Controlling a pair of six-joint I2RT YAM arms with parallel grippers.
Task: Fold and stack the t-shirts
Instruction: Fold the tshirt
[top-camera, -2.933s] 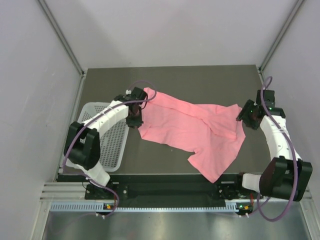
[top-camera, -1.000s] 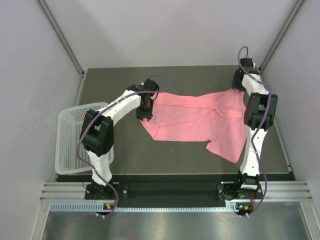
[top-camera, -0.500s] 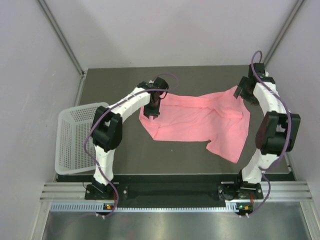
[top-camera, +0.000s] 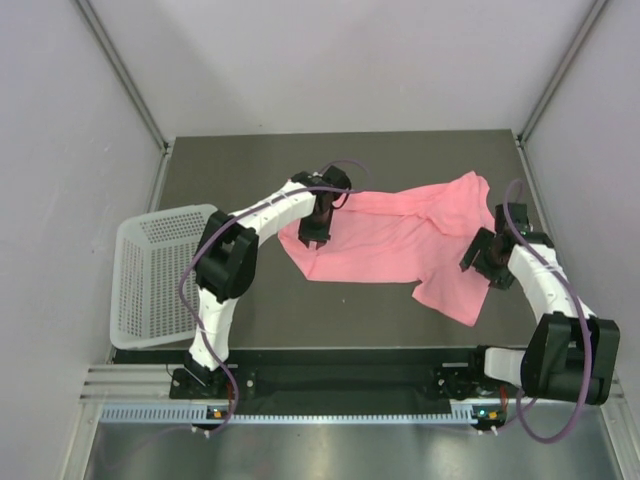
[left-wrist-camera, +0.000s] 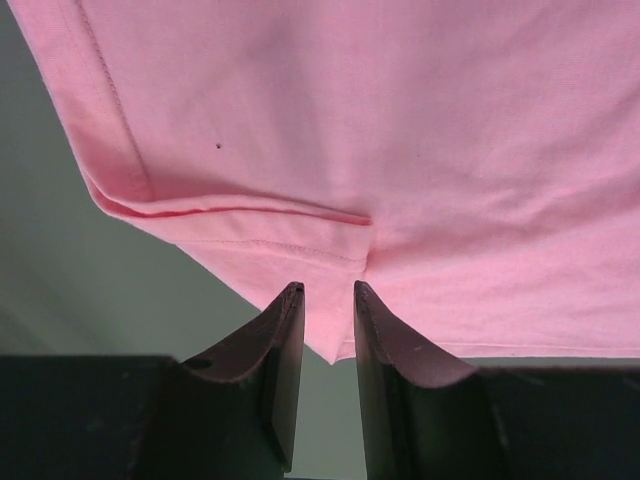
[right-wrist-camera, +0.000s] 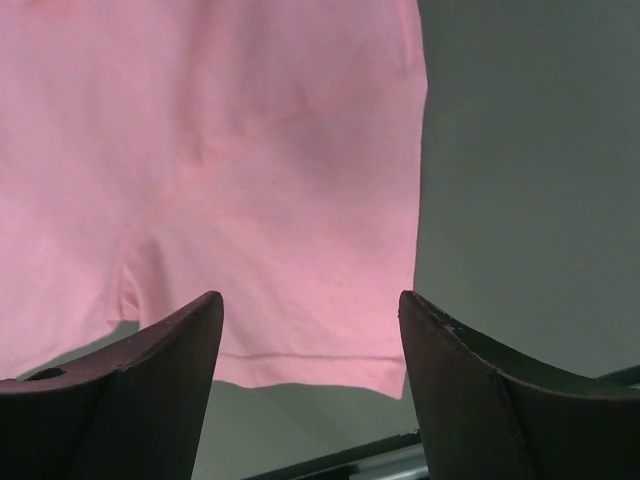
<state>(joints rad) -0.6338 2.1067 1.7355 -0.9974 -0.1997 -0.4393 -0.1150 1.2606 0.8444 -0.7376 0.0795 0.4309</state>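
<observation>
The salmon-pink t-shirt (top-camera: 390, 235) lies spread and rumpled on the dark table (top-camera: 300, 310). One corner is flung toward the far right and a flap reaches the near right. My left gripper (top-camera: 313, 238) is over the shirt's left edge. In the left wrist view its jaws (left-wrist-camera: 325, 292) stand a narrow gap apart over a folded hem corner of the shirt (left-wrist-camera: 400, 120), with table showing between them. My right gripper (top-camera: 478, 262) is at the shirt's right side. In the right wrist view it (right-wrist-camera: 310, 300) is wide open and empty above the shirt's hem (right-wrist-camera: 250, 150).
A white perforated basket (top-camera: 150, 280) sits tilted at the table's left edge, overhanging it. Grey walls close in on the left, right and back. Bare table shows at the back and along the near edge.
My right gripper has let go of the shirt's far right corner and swung toward the near right side. My left gripper has shifted slightly right along the shirt's left edge.
</observation>
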